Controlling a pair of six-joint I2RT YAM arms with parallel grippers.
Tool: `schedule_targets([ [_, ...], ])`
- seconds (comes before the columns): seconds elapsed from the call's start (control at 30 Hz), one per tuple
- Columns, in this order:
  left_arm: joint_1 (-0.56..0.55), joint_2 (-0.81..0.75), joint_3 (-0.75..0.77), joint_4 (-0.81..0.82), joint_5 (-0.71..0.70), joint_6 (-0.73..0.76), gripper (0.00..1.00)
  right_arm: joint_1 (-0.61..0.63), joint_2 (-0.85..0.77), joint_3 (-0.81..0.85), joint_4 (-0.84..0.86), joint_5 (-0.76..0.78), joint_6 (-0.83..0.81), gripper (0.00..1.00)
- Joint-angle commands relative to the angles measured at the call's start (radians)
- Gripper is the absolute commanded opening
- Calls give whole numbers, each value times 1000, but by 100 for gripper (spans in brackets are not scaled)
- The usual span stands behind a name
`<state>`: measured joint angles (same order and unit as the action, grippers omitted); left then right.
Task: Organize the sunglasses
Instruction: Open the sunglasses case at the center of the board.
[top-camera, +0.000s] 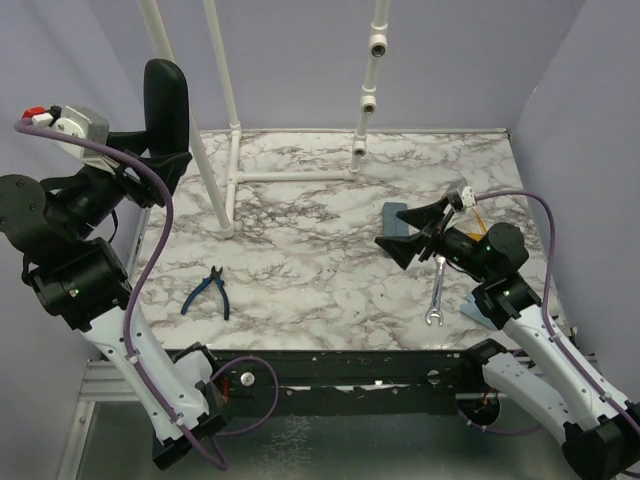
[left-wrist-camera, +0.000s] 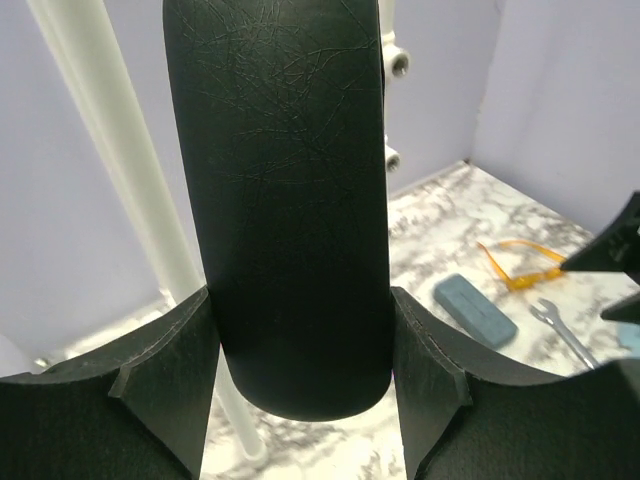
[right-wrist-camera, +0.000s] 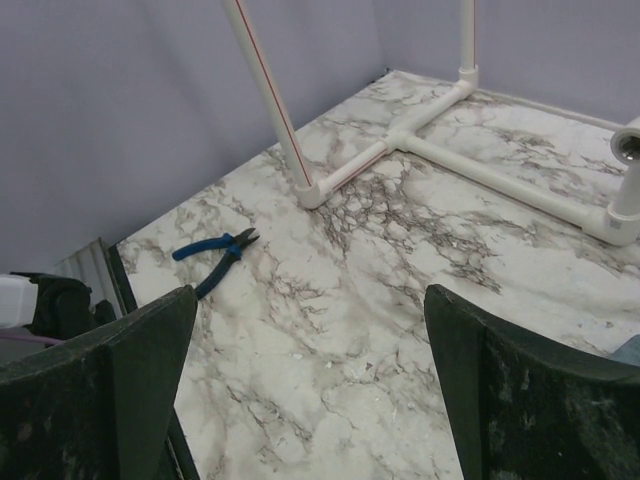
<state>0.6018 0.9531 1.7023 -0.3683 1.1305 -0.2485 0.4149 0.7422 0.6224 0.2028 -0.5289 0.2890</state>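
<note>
Left fingers (left-wrist-camera: 165, 370) are clamping the black oval case (left-wrist-camera: 280, 180) around its lower end, holding it upright and well off the worktop (top-camera: 320, 200) at the far left. The case is looking closed from here, though I can't see any seam. Right fingers (right-wrist-camera: 130, 380) are standing wide with nothing between them, hovering over the right half of the worktop and facing left across the marble. The yellow-orange sunglasses (left-wrist-camera: 520, 266) are lying flat on the right side, near the blue-grey case (left-wrist-camera: 475, 310) and to its right, partly hidden behind the right wrist in the overhead view. I'm not seeing the wire-frame pair anywhere. My read is that we're sitting in the staging step, with one case in hand and no glasses picked yet. Next, the right arm is probably going to need to swing back right, drop over the orange pair and pinch the frame at the bridge or a temple, staying off the wrench (top-camera: 437, 290) lying just nearer. The black case is going to need opening before anything goes in. The pliers (top-camera: 208, 292) at near left are lying out of the way.
</note>
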Motion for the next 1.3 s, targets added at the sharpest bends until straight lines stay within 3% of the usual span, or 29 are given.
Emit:
schedule_targets([
  [0.0,2,19,-95,16,146,-19,0,-2,28,-16,116,-35,62,100],
  [0.33,-121,86,-112,25,59,27,0,-2,182,55,187,-41,134,100],
  [0.47,-340,116,-124,7,-94,48,0,-2,201,75,177,-51,139,100],
  [0.5,-447,134,-112,-49,-161,90,0,-2,200,82,168,-52,129,100],
  [0.57,-533,173,-94,-163,-224,139,0,-2,195,94,139,-47,112,100],
  [0.73,-669,144,-107,-401,-336,408,0,-2,160,97,87,7,91,100],
  [0.77,-746,153,-111,-474,-418,484,0,-2,157,98,79,16,87,100],
  [0.87,-1136,230,-131,-667,-797,647,0,-2,164,118,48,28,73,100],
  [0.9,-1241,253,-146,-690,-867,689,0,-2,169,125,42,25,70,100],
  [1.1,-1477,317,-138,-661,-898,1043,0,-2,168,162,-29,-6,10,100],
  [1.27,-1492,166,-425,-394,-1029,1394,0,-2,98,175,-229,72,-114,100],
])
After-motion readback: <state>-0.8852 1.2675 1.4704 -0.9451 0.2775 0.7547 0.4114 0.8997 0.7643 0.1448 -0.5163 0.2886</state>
